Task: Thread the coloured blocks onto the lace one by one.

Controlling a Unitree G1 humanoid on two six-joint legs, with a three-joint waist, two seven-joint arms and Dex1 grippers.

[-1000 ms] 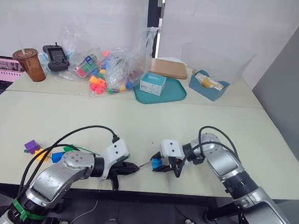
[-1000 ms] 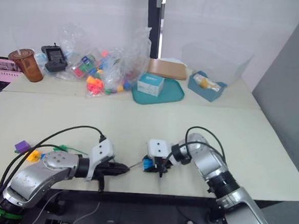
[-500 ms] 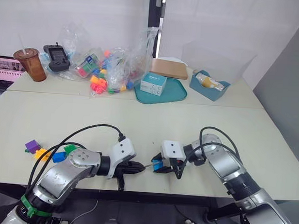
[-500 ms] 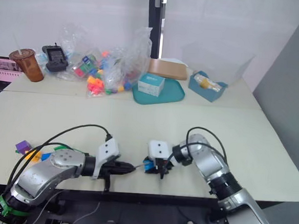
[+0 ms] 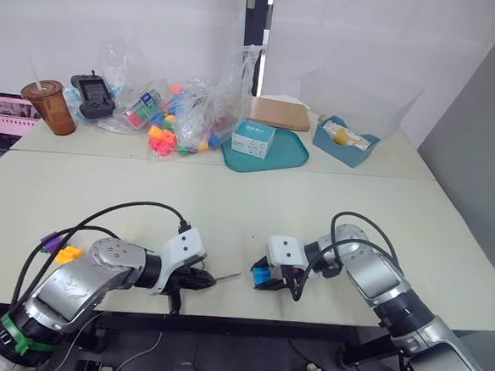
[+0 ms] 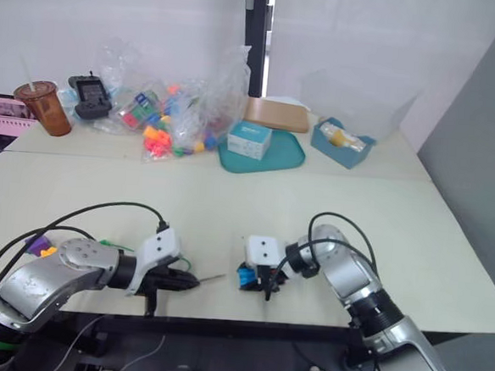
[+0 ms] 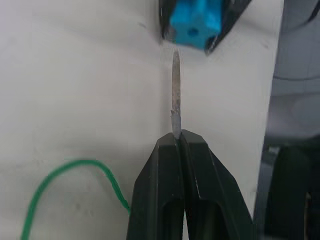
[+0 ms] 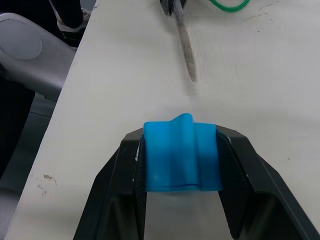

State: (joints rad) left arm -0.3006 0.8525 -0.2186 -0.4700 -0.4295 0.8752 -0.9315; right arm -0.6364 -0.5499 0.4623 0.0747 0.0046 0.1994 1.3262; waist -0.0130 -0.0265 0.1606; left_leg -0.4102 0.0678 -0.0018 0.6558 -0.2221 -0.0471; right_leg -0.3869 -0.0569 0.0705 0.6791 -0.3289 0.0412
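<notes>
Left pincer (image 7: pixel 177 137) pinched on the lace (image 7: pixel 175 90) by its grey tip, aimed at the light blue block (image 8: pixel 182 152) clamped in the right pincer (image 5: pixel 268 278), purple block (image 5: pixel 50 243) and orange-yellow block (image 5: pixel 69 254) at the counter's (image 5: pixel 229 210) left edge, teal tray (image 5: pixel 292 159) holding a small box (image 5: pixel 253 137) at the back.

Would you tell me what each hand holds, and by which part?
Left hand: thin green lace's grey tip, at its base. Right hand: small light blue plastic block, by its sides.

The thin green cord (image 7: pixel 75 172) runs off the left wrist view's edge; its loop end is unseen. The left arm hides part of the small purple plastic block (image 5: pixel 51 242).
</notes>
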